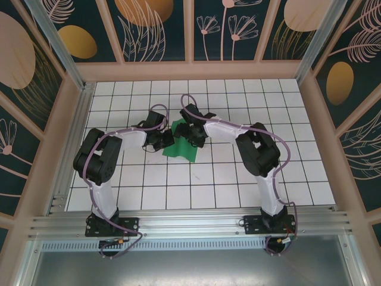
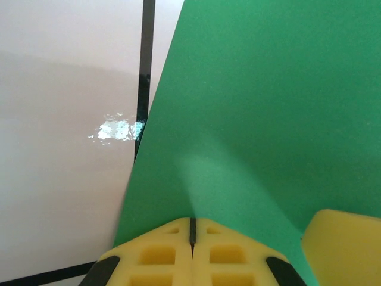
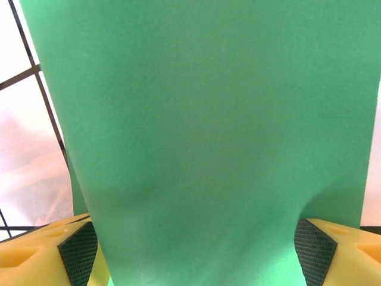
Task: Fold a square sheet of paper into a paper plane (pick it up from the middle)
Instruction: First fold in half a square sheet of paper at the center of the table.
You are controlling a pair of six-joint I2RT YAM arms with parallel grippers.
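The square sheet of paper [image 1: 180, 149] is plain green and lies partly lifted at the middle of the white tiled table, between my two grippers. My left gripper [image 1: 168, 140] meets it from the left. In the left wrist view its yellow fingers [image 2: 191, 229] are pressed together on a raised ridge of the green sheet [image 2: 256, 107]. My right gripper [image 1: 190, 136] comes in from the right. Its jaws [image 3: 196, 253] stand wide apart, and the green sheet [image 3: 202, 119] spans the gap between the dark pads [image 3: 77, 253].
The table [image 1: 250, 179] is white tile with black grid lines. Wooden walls [image 1: 196, 70] box it in at the back and both sides. A metal rail [image 1: 190, 223] runs along the near edge by the arm bases. One yellow finger of the right gripper [image 2: 348, 247] sits close to my left fingers.
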